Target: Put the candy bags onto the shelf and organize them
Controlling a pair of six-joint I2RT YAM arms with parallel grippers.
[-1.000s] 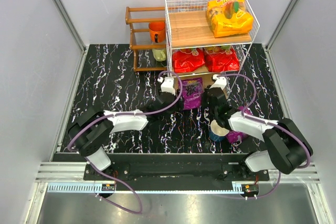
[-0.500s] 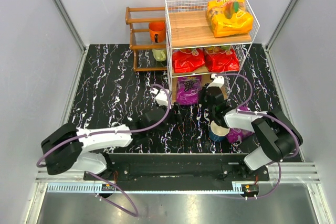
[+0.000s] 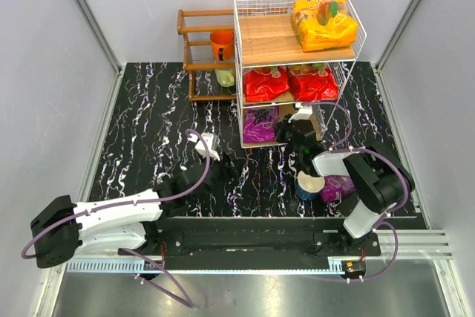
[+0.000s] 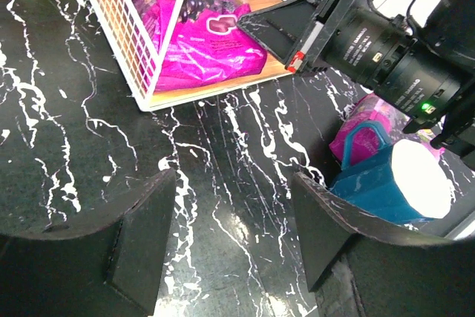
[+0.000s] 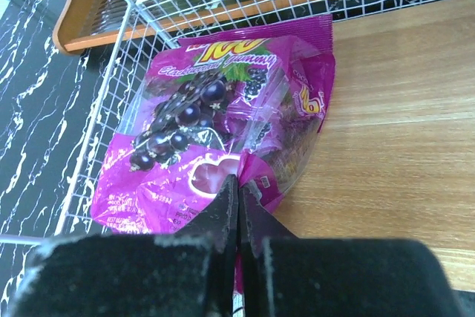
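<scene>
A black worktop [image 3: 148, 124] veined with white fills the middle of the frame, enclosed by plain pale grey walls [image 3: 44, 72]. Aluminium posts [image 3: 90, 18] slant in both upper corners, under even light.

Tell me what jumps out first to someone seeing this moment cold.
The white wire shelf at the far side of the table glows with bags: an orange-yellow bag on top, two red bags on the middle board, a purple bag on the bottom one. The right gripper, shut, meets that bag's near edge. A second purple bag lies on the table beside a blue cup.
</scene>
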